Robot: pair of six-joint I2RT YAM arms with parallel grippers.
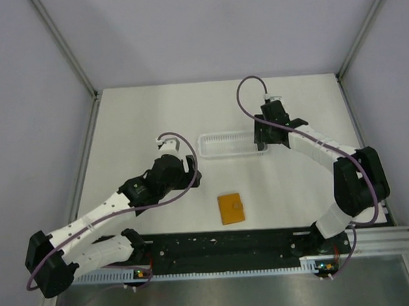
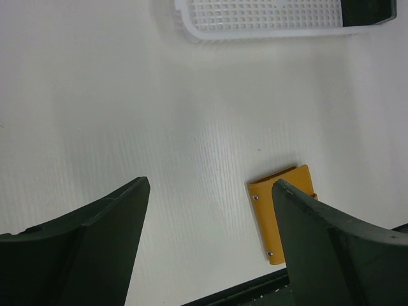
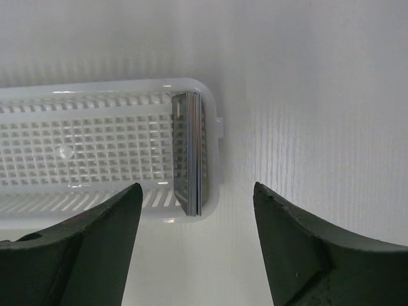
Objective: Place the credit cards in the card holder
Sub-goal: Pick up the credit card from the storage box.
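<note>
The orange card holder (image 1: 231, 208) lies folded flat on the white table, near the front middle. In the left wrist view the card holder (image 2: 266, 213) is partly behind my right finger. A stack of dark credit cards (image 3: 190, 153) stands on edge in the right end of the white slotted tray (image 3: 95, 89). My right gripper (image 1: 271, 137) hovers over that end, and the right gripper (image 3: 197, 186) is open, with the cards beyond its tips. My left gripper (image 1: 174, 158) is raised over the table left of the holder. The left gripper (image 2: 210, 182) is open and holds nothing.
The long white tray (image 1: 221, 144) lies across the table's middle, its other slots bare. The tray (image 2: 268, 33) and the dark cards (image 2: 366, 11) show at the top of the left wrist view. A black base rail (image 1: 223, 244) runs along the near edge. Grey walls enclose three sides.
</note>
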